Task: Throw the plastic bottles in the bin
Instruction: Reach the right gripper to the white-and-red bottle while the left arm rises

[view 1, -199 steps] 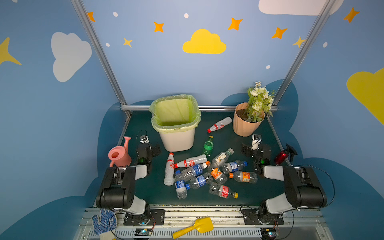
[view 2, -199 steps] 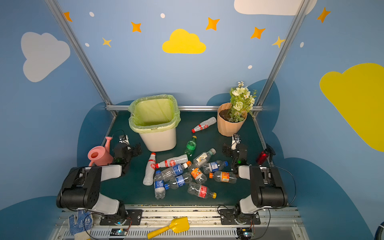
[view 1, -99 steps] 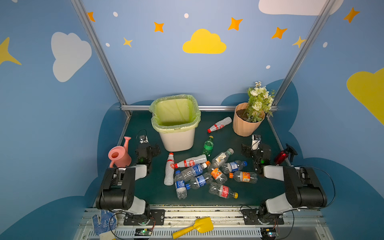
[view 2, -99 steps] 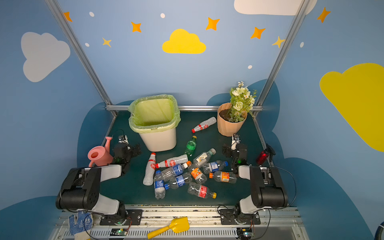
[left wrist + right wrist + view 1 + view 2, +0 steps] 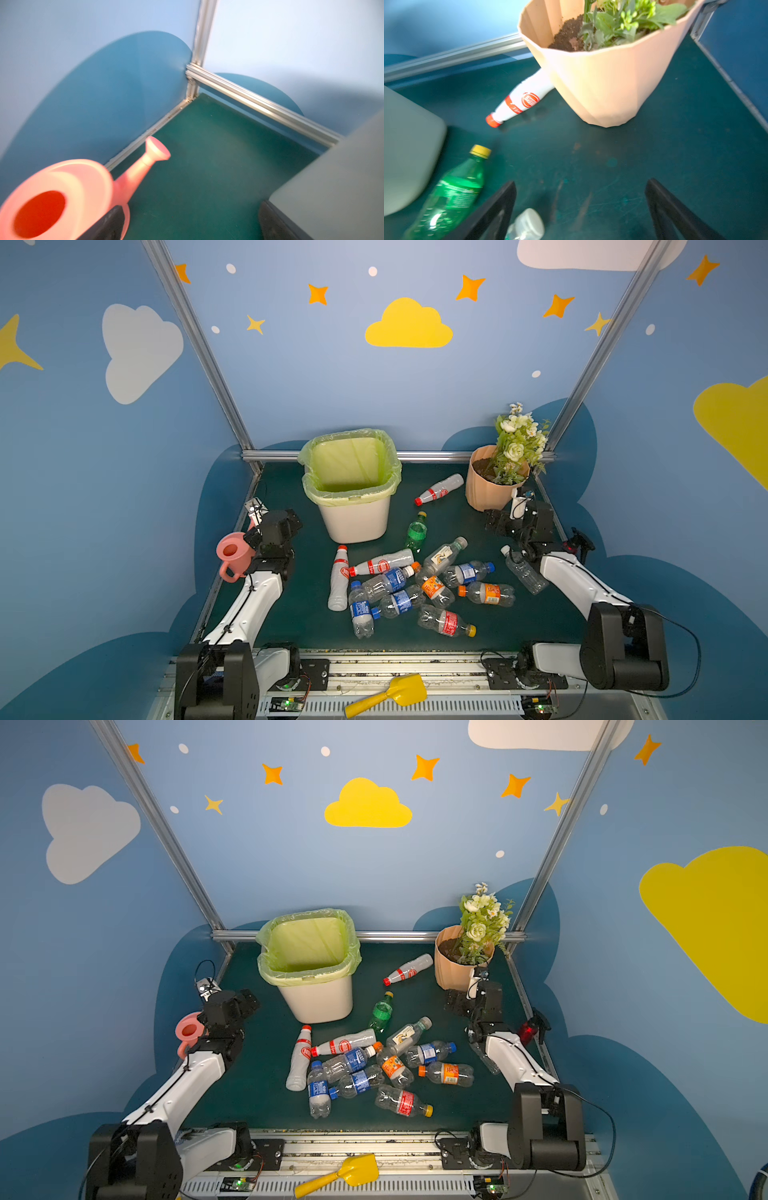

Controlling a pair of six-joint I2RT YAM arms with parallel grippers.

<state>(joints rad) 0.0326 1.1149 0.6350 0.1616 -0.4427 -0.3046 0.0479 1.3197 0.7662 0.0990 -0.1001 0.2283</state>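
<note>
Both arms have lifted off their low, folded rest since a second ago, and their forearms now slope up from the bases. The left hand (image 5: 292, 517) hangs just beside the watering can (image 5: 232, 551), fingers spread wide with nothing between them; in the left wrist view the can (image 5: 62, 197) fills the near corner. The right hand (image 5: 494, 520) has moved up toward the pot (image 5: 486, 489), its fingers (image 5: 506, 205) also spread over bare table (image 5: 591, 166).

With that arm raised, 1 clear bottle (image 5: 524, 572) now shows beside it, and another bottle's white cap (image 5: 529, 224) lies just by a finger. The other bottles have not moved. The pile (image 5: 392, 578) lies mid-table, in front of the bin (image 5: 357, 522). A green bottle (image 5: 416, 531) lies to the right of the bin, and a white one (image 5: 440, 489) lies between the bin and the pot, touching the pot. All bottles are on the table, outside the bin.
</note>
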